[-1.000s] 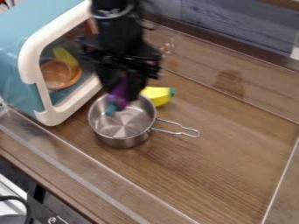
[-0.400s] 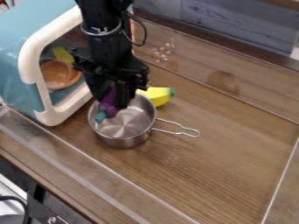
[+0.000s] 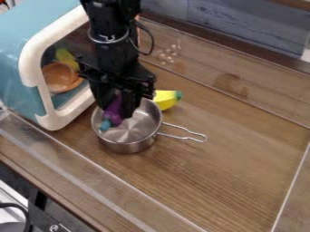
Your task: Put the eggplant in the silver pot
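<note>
The purple eggplant (image 3: 114, 112) hangs aslant between my gripper's (image 3: 116, 111) black fingers, its lower end down inside the silver pot (image 3: 129, 134). The gripper points straight down and is shut on the eggplant. The pot stands on the wooden table, left of centre, with its thin wire handle (image 3: 184, 136) sticking out to the right. My arm hides the upper part of the eggplant and the back rim of the pot.
A teal-and-white toy microwave (image 3: 34, 63) stands open at the left, close behind the pot, with orange and yellow items inside. A yellow toy with a green tip (image 3: 165, 99) lies just behind the pot. Clear low walls border the table.
The gripper has sunk with the eggplant, bringing it from above the pot's rim down into the pot. The pot and the yellow toy have not moved.
</note>
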Robot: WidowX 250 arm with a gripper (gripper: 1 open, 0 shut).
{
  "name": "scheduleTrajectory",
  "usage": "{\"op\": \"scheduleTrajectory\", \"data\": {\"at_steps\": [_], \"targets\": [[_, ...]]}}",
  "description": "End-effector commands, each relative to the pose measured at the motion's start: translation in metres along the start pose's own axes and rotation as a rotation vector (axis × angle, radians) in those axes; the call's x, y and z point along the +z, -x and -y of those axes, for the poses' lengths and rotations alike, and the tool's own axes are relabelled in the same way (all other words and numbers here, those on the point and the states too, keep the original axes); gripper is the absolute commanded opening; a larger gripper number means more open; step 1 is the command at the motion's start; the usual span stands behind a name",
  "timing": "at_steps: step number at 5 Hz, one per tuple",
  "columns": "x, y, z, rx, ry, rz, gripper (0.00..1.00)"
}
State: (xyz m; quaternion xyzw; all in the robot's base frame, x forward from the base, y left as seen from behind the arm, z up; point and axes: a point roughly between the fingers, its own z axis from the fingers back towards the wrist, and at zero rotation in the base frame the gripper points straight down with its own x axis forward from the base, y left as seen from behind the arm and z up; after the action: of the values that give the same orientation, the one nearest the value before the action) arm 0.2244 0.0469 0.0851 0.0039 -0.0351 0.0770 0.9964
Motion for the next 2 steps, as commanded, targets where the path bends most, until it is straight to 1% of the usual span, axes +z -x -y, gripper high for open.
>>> {"op": "scheduleTrajectory", "data": {"at_steps": [1,2], "targets": [[0.0035,-0.0057,0.0019,-0.005,-0.006,0.023,0.0],[0.0011,-0.0064,0.003,-0.005,-0.006,0.015,0.0]]}}
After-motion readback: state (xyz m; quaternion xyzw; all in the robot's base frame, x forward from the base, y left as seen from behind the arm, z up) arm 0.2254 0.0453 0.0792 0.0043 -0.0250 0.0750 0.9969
